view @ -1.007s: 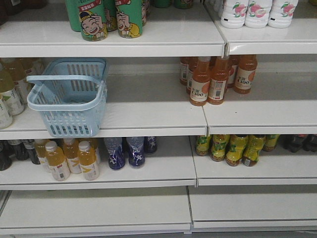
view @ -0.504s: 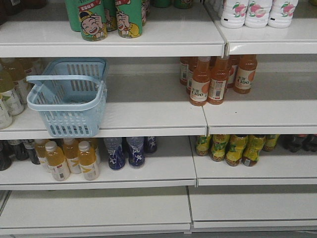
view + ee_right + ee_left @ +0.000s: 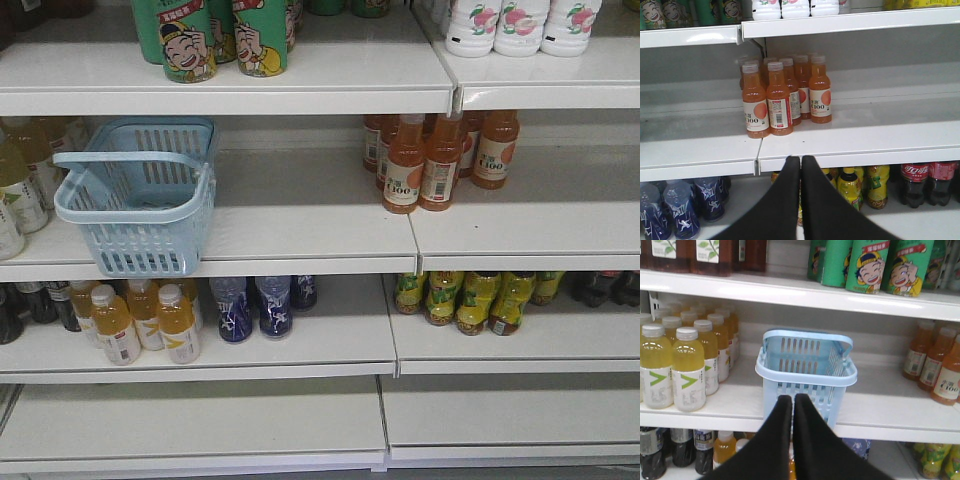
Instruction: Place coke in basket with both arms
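Two coke bottles (image 3: 914,183) with red labels stand on the lower shelf at the far right of the right wrist view. My right gripper (image 3: 801,159) is shut and empty, in front of the shelf edge, left of and apart from the coke. The pale blue basket (image 3: 130,212) sits on the left of the middle shelf, handle swung forward. In the left wrist view the basket (image 3: 805,377) is straight ahead, and my left gripper (image 3: 792,397) is shut with nothing in it, well back from its front wall. Neither arm shows in the front view.
Orange juice bottles (image 3: 420,165) stand on the middle shelf to the right. Green cans (image 3: 215,40) and white bottles (image 3: 520,25) fill the top shelf. Yellow drinks (image 3: 687,367) crowd the basket's left. Blue bottles (image 3: 255,305) and yellow-green bottles (image 3: 850,187) sit below.
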You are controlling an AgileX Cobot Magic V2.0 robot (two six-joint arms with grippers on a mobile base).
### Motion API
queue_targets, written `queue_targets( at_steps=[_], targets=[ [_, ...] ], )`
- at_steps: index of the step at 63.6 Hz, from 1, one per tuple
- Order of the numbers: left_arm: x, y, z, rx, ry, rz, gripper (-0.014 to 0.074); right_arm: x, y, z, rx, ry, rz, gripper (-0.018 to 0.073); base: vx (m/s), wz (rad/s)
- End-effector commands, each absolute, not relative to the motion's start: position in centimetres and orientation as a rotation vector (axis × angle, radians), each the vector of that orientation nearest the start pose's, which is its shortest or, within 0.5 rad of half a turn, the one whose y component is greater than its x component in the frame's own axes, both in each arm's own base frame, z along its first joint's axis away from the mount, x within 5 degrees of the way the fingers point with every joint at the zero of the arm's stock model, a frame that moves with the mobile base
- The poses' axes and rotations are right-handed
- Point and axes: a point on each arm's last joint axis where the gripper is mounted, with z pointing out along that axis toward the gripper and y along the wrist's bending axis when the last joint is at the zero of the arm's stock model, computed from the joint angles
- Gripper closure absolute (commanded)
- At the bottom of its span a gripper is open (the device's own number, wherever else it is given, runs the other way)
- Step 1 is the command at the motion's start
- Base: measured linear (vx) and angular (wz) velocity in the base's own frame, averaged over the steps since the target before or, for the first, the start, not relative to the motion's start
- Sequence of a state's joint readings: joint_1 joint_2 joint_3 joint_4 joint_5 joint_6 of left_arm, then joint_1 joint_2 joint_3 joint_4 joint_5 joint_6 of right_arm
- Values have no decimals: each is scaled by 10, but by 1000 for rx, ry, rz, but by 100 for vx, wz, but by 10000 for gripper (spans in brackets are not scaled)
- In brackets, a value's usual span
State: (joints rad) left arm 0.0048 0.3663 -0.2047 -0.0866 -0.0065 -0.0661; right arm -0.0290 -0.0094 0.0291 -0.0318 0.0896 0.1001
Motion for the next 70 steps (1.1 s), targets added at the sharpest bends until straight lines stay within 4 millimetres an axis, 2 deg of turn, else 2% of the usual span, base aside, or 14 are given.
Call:
queue_targets(
  at_steps=[1,10,29,45,57,70],
  targets=[
    [113,2,283,-143,1566,-116,603,56,-2,199,75,1513,23,568,0,0],
    [138,3,293,-154,1528,-115,603,56,-2,199,75,1513,23,568,0,0],
    [178,5,285,-162,1456,-93,603,56,-2,199,75,1513,23,568,0,0],
    [190,3,270,-124,1539,-77,550,56,-2,199,75,1513,23,568,0,0],
    [191,-4,271,32,1548,-47,380,56,-2,199,75,1513,23,568,0,0],
    [191,-5,271,-16,1548,-117,115,56,-2,199,75,1513,23,568,0,0]
  ],
)
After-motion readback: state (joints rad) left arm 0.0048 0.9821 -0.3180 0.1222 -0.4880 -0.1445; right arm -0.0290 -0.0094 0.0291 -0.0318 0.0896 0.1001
